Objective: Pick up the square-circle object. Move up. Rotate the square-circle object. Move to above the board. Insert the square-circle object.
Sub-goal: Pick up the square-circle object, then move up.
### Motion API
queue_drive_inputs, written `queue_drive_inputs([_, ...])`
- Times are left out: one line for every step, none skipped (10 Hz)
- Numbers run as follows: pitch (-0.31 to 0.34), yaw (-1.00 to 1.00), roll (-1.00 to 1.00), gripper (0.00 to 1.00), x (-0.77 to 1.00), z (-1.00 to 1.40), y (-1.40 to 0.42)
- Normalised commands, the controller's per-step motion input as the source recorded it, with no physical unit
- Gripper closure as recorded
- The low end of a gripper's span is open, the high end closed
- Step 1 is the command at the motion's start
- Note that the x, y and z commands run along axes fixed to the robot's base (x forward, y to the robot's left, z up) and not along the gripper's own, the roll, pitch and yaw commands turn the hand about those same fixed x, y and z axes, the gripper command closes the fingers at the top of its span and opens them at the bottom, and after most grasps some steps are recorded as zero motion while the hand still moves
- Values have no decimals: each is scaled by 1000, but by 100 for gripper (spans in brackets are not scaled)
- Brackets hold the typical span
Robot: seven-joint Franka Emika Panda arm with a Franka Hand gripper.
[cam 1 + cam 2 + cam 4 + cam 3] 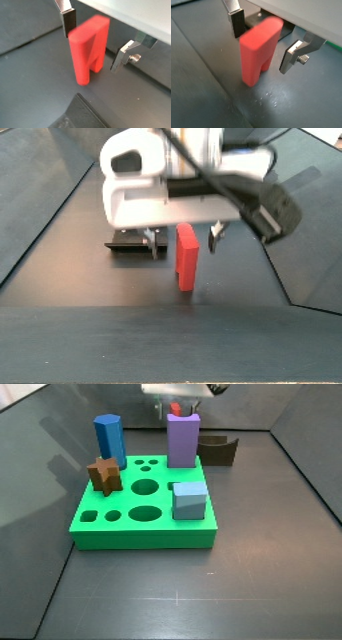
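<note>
My gripper [92, 41] stands wide, its 2 fingers [67, 22] flanking the upright square-circle object [89, 49], untouched.

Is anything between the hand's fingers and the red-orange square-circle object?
Nothing visible. The hand straddles the upright square-circle object, which stands on the floor between the fingers; in both wrist views only open gaps separate the pads from its sides.

Lighting, as I read it: even, overhead; soft shadows beside the board [144, 509]; gripper [198, 228] blurred; floor faintly glossy.
</note>
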Motion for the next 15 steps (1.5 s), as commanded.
queue_drive_inputs([3,0,27,0,0,0,0])
queue_drive_inputs([0,0,0,0,0,0,0])
queue_drive_inputs([0,0,0,100,0,0,0])
queue_drive_inputs([0,0,0,100,0,0,0])
queue_drive_inputs([0,0,0,100,0,0,0])
queue_drive_inputs([0,0,0,100,0,0,0])
queue_drive_inputs([0,0,0,100,0,0,0])
queue_drive_inputs([0,0,0,100,0,0,0])
queue_drive_inputs([0,0,0,100,0,0,0])
queue_drive_inputs([0,0,0,100,0,0,0])
queue_drive_inputs([0,0,0,100,0,0,0])
queue_drive_inputs([0,0,0,100,0,0,0])
queue_drive_inputs([0,0,0,100,0,0,0])
queue_drive_inputs([0,0,0,100,0,833,0])
queue_drive_inputs([19,48,-6,100,-48,798,52])
